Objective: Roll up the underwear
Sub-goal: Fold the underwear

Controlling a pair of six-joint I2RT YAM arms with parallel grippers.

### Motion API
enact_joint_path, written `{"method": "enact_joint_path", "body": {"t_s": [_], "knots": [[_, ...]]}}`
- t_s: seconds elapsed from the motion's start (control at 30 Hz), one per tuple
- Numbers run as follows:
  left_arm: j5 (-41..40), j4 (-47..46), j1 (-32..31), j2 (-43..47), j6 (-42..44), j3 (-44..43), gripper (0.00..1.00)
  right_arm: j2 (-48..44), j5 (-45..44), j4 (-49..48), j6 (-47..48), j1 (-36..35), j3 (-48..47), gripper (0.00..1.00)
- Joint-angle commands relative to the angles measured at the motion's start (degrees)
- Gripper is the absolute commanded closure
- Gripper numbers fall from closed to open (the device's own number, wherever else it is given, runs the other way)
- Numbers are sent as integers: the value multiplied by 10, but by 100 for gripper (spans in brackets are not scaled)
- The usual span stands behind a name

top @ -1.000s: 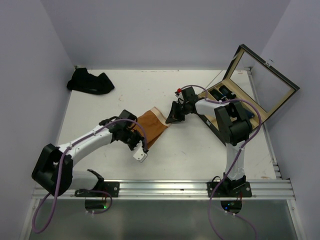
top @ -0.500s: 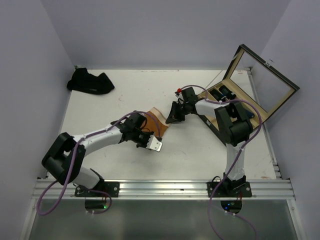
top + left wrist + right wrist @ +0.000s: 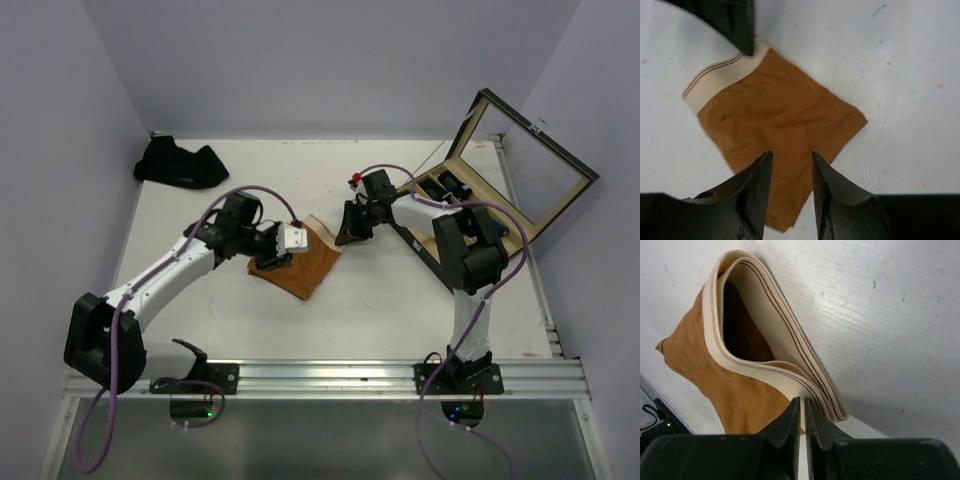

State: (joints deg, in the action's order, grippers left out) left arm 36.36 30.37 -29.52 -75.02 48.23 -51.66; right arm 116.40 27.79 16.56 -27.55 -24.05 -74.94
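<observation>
Near the middle of the table [image 3: 400,300] lies the rust-orange underwear [image 3: 300,265], spread mostly flat with its cream waistband [image 3: 765,367] turned toward the right arm. The right gripper [image 3: 801,402] has its jaws clenched on a fold of that waistband, which stands up off the surface in an open loop. The left gripper [image 3: 791,159] hangs over the opposite, orange end of the cloth, its jaws released with a clear gap and nothing between them. A heap of dark underwear [image 3: 180,163] sits at the far left corner, and a wooden box [image 3: 470,215] stands open at the right.
</observation>
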Motion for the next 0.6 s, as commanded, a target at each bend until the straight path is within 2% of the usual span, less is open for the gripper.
{"method": "enact_joint_path", "body": {"t_s": [0.0,0.07,0.3,0.37,0.47,0.57], "knots": [[13,50,82,-17,-120,-66,60,-63,5,19,60,2,-40,88],[39,51,113,-50,-164,-77,63,-75,37,16,82,1,-63,85],[74,-2,151,-155,-265,-60,76,-54,91,7,104,-20,-130,84],[79,-24,160,-186,-288,-60,81,-35,108,-12,84,-29,-141,85],[86,-58,182,-210,-327,-49,83,-4,134,-49,42,-42,-143,86],[86,-62,194,-238,-325,-50,83,37,155,-102,-13,-43,-128,86]]}}
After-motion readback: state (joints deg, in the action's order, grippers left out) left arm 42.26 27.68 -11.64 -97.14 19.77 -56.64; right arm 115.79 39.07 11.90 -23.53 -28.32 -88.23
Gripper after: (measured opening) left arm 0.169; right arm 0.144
